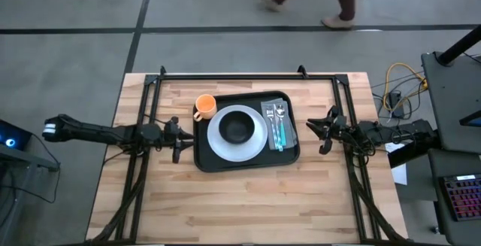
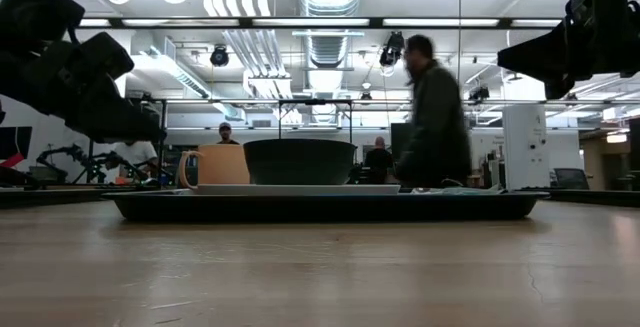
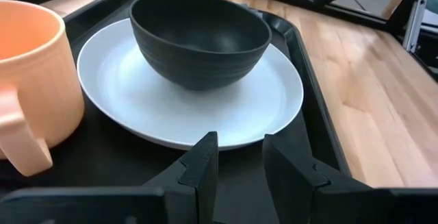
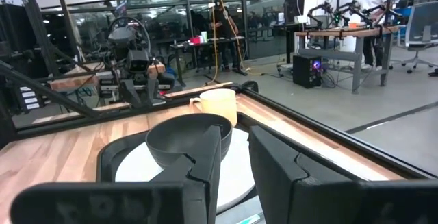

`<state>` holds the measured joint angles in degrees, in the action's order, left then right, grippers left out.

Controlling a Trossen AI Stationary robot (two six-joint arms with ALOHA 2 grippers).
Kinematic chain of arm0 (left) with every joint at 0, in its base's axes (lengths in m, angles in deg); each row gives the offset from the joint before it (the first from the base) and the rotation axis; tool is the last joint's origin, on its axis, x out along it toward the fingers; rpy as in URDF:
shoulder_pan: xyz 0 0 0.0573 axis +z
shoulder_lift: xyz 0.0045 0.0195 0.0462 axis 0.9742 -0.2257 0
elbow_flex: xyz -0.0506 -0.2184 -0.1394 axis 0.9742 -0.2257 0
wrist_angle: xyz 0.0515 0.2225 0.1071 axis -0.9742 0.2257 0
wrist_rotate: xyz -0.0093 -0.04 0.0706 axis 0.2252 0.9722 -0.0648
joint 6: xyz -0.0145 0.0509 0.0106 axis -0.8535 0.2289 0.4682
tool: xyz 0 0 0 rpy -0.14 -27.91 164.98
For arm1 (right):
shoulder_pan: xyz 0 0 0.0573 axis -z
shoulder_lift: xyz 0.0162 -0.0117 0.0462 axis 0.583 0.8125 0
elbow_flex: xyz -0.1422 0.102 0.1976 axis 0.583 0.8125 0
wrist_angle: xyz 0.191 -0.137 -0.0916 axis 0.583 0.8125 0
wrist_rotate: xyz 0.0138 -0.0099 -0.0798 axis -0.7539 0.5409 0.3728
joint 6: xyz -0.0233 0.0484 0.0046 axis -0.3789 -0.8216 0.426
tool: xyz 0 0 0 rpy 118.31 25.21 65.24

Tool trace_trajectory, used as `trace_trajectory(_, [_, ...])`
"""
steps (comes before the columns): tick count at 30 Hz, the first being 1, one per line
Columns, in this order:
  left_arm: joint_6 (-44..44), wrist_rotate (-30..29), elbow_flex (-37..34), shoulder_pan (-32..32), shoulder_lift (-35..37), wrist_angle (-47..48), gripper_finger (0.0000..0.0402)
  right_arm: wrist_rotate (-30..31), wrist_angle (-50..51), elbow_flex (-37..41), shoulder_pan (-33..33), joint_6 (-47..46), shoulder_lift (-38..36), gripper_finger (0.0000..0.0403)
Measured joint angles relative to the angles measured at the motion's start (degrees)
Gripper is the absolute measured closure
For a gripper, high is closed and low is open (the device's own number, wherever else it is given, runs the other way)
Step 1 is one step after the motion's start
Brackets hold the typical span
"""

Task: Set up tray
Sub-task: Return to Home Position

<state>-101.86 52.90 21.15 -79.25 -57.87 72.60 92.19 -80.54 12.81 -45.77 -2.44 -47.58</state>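
Saw the tray [image 1: 225, 165] lying on the desk [image 1: 240, 208] between left claw [image 1: 179, 138] and right claw [image 1: 323, 131], just beyond their fingertips. Found both claws slightly spread, empty, raised.

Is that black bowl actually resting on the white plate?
Touching. The left wrist view shows the black bowl sitting base-down on the white plate, with no gap under it.
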Motion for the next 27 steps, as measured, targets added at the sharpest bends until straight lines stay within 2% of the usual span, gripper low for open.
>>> trace_trajectory(27, [-0.02, 0.0, 0.0, 0.0, -0.74, -0.02, 0.0304, 0.04, 0.0, 0.0, 0.0, 0.0, 0.0, 0.0335])
